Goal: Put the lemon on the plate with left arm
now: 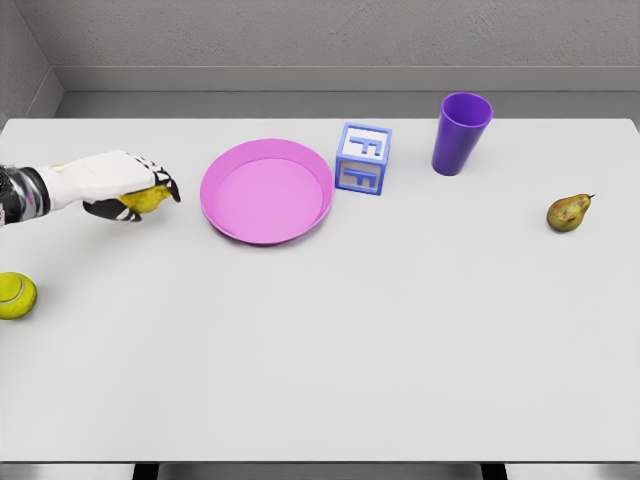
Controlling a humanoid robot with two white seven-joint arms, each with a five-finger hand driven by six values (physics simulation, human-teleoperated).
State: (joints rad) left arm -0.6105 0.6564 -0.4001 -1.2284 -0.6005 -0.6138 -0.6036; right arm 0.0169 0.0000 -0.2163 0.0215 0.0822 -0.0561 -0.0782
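My left hand (135, 190) comes in from the left edge and is curled around a yellow lemon (148, 200), which peeks out under the fingers. The hand sits just left of the pink plate (225, 215), a short gap apart from its rim. The plate lies on the white table with nothing in it. I cannot tell whether the lemon rests on the table or is lifted. The right arm does not show.
A blue letter block (362, 159) stands right beside the plate's right rim. A purple cup (461, 133) is further right, a pear (568, 212) near the right edge, a tennis ball (15, 295) at the left edge.
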